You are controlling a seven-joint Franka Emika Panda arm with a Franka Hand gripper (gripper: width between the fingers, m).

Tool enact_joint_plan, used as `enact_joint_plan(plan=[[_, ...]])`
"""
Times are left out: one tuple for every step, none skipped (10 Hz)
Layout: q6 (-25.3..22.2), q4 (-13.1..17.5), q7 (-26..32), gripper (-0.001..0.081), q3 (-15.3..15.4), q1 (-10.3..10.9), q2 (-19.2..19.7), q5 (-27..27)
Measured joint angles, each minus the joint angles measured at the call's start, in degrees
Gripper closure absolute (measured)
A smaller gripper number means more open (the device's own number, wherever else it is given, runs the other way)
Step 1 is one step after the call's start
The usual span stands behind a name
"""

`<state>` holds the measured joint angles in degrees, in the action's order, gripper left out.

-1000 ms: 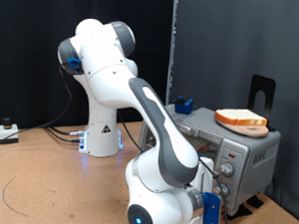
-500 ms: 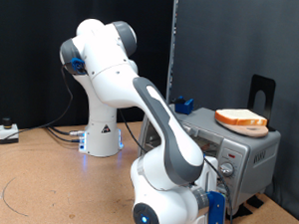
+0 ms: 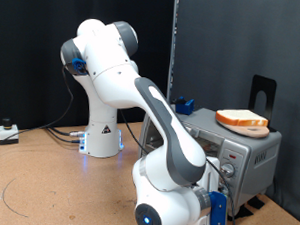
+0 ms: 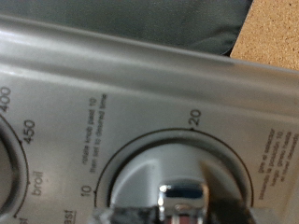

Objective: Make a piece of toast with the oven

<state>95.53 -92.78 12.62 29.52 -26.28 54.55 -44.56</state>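
I'm seeing the hand (image 4: 185, 207) pressing right up against the oven's (image 3: 238, 151) timer knob (image 4: 163, 177), a shiny fingertip (image 4: 184, 198) touching it; I cannot tell whether it is open or closed. In the exterior view the arm (image 3: 154, 128) is bending low at the oven's front. Farther back, the toast (image 3: 242, 120) is lying on the oven's top.
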Motion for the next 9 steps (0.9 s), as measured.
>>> enact_joint_plan(plan=[[-0.11, 0.10, 0.05, 0.0675, 0.00, 0.01, 0.10, 0.01], [-0.08, 0.15, 2.19, 0.0712, 0.04, 0.00, 0.11, 0.18], [0.53, -0.03, 7.04, 0.0712, 0.18, -0.08, -0.11, 0.55], [2.06, -1.08, 13.06, 0.0712, 0.49, -0.41, -0.88, 0.60], [4.14, -2.67, 18.86, 0.0711, 1.01, -0.90, -1.98, 0.50], [6.26, -4.37, 23.82, 0.0711, 1.41, -1.39, -3.15, 0.07], [7.68, -5.61, 26.04, 0.0711, 1.52, -1.59, -4.05, -0.50], [8.16, -6.05, 26.31, 0.0711, 1.52, -1.65, -4.36, -0.79], [8.32, -6.24, 26.30, 0.0711, 1.52, -1.68, -4.48, -0.99]])
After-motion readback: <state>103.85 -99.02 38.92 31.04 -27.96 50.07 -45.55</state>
